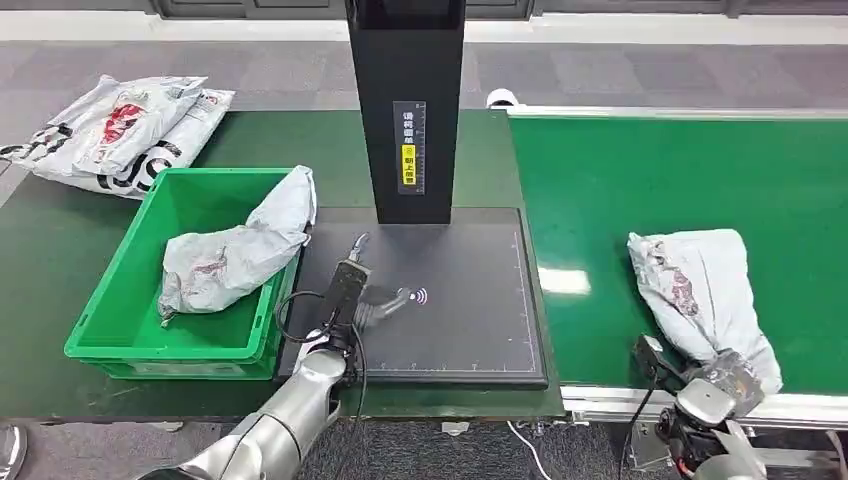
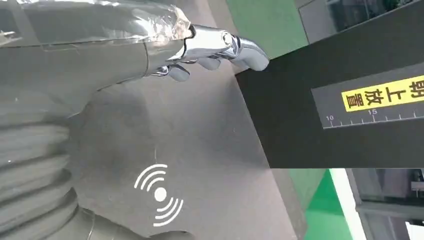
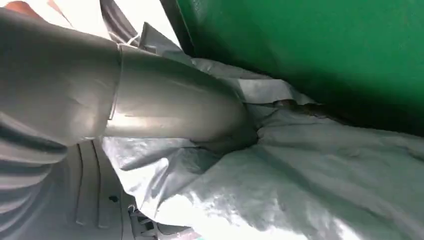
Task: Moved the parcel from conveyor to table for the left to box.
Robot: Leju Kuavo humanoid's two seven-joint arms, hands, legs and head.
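Note:
A crumpled grey parcel (image 1: pixel 700 290) lies on the green conveyor belt (image 1: pixel 650 180) at the right, its near end at the belt's front edge. My right hand (image 1: pixel 728 378) is at that near end. In the right wrist view its thumb (image 3: pixel 175 110) presses into the grey parcel (image 3: pixel 325 175), which folds around it and hides the fingers. My left hand (image 1: pixel 350 290) hovers over the black scanning pad (image 1: pixel 470 300), holding nothing. In the left wrist view the left hand (image 2: pixel 100 50) has its fingers (image 2: pixel 220 42) stretched out above the pad (image 2: pixel 200 150).
A green bin (image 1: pixel 110 290) stands left of the pad, with another grey parcel (image 1: pixel 235 255) draped over its right rim. A tall black column (image 1: pixel 405 110) rises at the pad's far edge. More bagged parcels (image 1: pixel 120 130) lie at the back left of the table.

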